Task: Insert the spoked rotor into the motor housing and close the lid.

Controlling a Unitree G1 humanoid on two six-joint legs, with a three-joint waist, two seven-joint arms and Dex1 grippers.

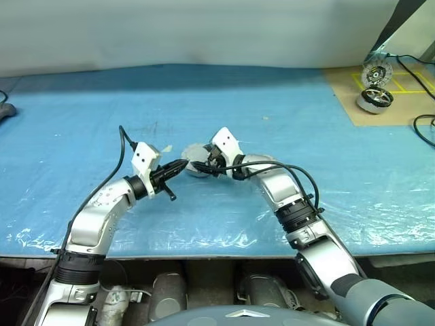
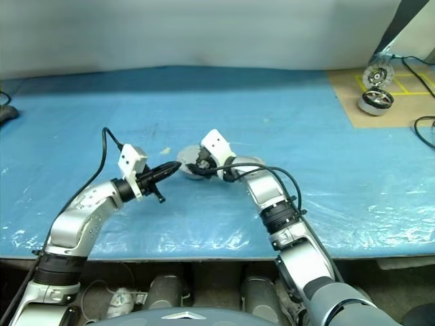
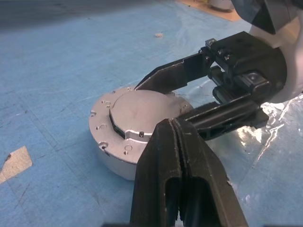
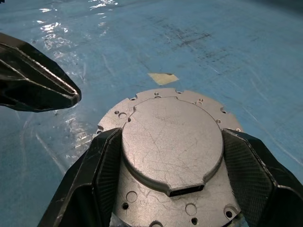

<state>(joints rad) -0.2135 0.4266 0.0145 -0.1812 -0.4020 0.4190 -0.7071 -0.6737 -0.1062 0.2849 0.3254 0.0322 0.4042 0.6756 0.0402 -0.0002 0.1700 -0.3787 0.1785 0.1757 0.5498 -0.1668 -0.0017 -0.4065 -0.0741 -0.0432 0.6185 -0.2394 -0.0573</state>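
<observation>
Right gripper (image 4: 165,189) clamped on both sides of the lid (image 4: 173,142), smooth face up, on the blue sheet (image 1: 306,129). Left gripper (image 3: 177,137) fingers pressed together, tip just beside the lid's edge.

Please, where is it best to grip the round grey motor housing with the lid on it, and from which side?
Probably by its curved side wall, coming level from the side: the motor housing is short and round with a flat lid on top. The right gripper's fingers already straddle it so.
</observation>
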